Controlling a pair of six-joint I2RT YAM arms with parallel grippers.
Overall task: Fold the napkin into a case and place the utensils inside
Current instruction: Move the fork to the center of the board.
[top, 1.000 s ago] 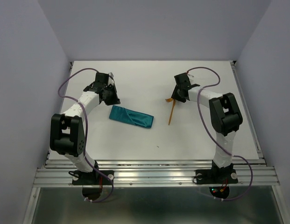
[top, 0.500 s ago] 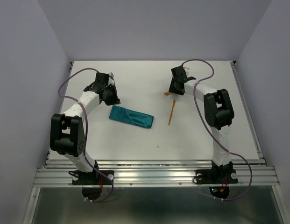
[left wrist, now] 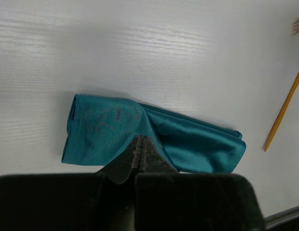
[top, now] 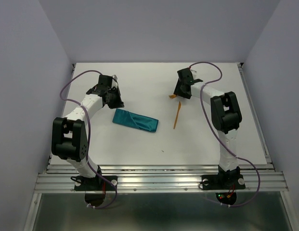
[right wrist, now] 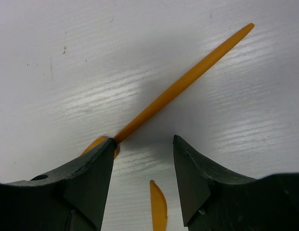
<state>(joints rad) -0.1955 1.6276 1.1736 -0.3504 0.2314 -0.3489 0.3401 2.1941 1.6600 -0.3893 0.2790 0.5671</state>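
**Progress.** The napkin [top: 135,120] is already folded: a narrow flat teal case lying on the desk [top: 139,144] between the two arms, closer to the left one. One end shows open layered edges in the left wrist view. Folding judged complete (or near enough; the flap detail is hard to read from above). Neither of the utensils is inside yet; both lie on bare desk to the right of the case. Remaining: pick each one up and slide it into the pouch.

**Left tool** [left wrist: 142,151]. Fingers clenched together, no cloth seen between them. From its own camera it hangs over the near edge of the case. From above it sits just past the case's far left corner. Whether it touches the cloth, cannot tell.

**Right tool** [right wrist: 143,142]. Fingers spread apart, gripping nothing, low over the utensils.
- The long utensil [right wrist: 188,82] runs diagonally away from it. The broader end meets the inner edge of the finger on the left of that view (contact or mere overlap, cannot tell).
- The knife, with a serrated edge, lies in the gap between the fingers, only its tip showing.

**Judgement.** Pick-up of the first utensil is the step in hand; the long utensil is best placed for it.
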